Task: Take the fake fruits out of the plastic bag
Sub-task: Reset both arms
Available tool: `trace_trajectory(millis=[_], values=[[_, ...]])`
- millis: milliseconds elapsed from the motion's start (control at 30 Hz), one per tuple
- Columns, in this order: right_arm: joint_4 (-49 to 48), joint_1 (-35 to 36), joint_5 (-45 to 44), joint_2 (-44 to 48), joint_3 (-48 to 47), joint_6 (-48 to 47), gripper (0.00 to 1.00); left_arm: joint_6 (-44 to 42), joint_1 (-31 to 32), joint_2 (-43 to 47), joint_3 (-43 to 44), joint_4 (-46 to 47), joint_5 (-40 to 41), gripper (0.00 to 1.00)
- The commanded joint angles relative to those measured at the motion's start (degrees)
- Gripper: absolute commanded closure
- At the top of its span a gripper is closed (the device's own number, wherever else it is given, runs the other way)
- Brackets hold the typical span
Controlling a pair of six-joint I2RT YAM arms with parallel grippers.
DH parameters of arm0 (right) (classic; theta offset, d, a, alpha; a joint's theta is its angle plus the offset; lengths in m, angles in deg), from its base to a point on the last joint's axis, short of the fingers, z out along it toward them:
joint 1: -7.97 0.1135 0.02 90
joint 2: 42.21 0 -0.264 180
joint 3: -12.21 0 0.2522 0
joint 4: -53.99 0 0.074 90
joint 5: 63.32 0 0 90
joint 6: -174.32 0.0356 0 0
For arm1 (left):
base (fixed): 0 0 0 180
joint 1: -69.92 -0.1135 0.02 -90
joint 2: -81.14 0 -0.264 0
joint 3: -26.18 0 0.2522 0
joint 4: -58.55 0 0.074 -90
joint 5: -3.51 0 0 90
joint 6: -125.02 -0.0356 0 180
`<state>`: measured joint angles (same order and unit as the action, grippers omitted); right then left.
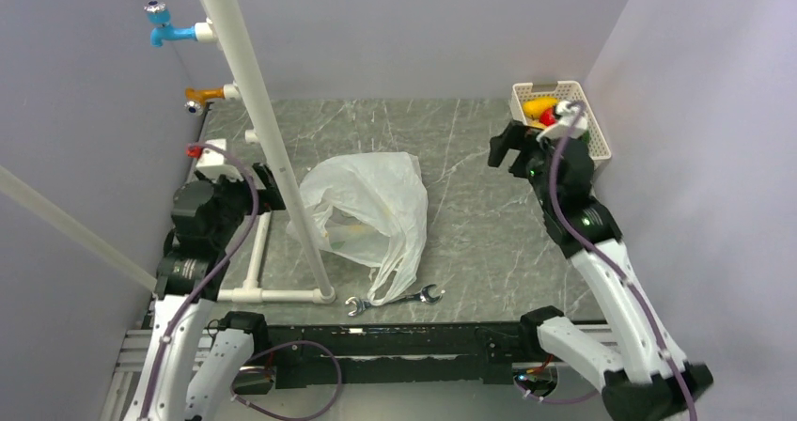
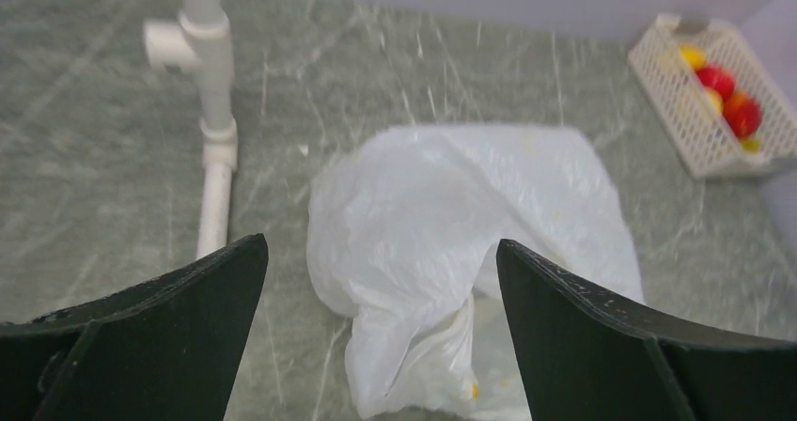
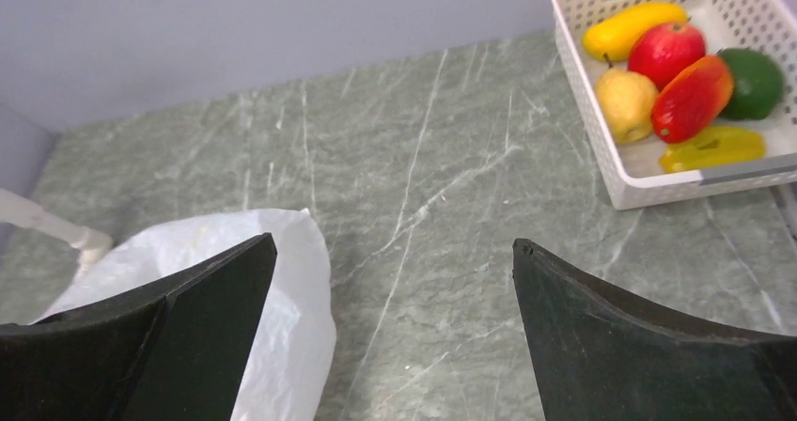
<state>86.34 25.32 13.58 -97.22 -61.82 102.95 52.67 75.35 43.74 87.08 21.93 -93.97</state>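
Note:
The white translucent plastic bag point(image 1: 369, 210) lies crumpled in the middle of the table; it also shows in the left wrist view point(image 2: 470, 224) and at the lower left of the right wrist view point(image 3: 244, 280). A faint yellow shape shows through it. My left gripper point(image 2: 381, 289) is open and empty, left of the bag, with the bag's twisted end between its fingers in view. My right gripper point(image 3: 395, 294) is open and empty above bare table, right of the bag. Several fake fruits point(image 3: 672, 73) lie in the white lattice basket point(image 3: 658, 191).
The basket point(image 1: 592, 111) stands at the far right corner by the wall. A white pipe frame point(image 1: 273, 158) rises at the left of the bag, with coloured taps point(image 1: 174, 31) on it. A wrench point(image 1: 395, 301) lies near the table's front edge.

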Motion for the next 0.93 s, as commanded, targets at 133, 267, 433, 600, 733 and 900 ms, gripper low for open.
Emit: trace_trajectory(millis=[133,267,433,600,733,900], values=[[8.9,0.0,-5.8,16.9,-1.3,2.0,0.0,3.9,-0.2,5.1,7.8,3.6,7.0,0.01],[9.1,0.0,-5.5,22.8,-1.5,0.7,0.0,3.9,-0.2,7.8,8.9,3.6,5.6,0.01],[10.0,0.0,-6.4,24.7,-3.0,-0.8,0.0,2.5,-0.2,10.6,10.2,3.3,5.4,0.01],[8.7,0.0,-4.1,25.7,-3.7,-2.3,0.0,1.6,-0.2,11.5,11.5,1.8,5.6,0.01],[5.8,-0.1,-3.6,28.5,-1.2,-2.0,0.0,0.7,-0.2,12.0,11.8,1.0,6.1,0.01],[7.1,0.0,-5.7,28.8,-1.4,-1.0,0.0,-0.3,-0.2,11.9,11.8,1.3,5.7,0.01]])
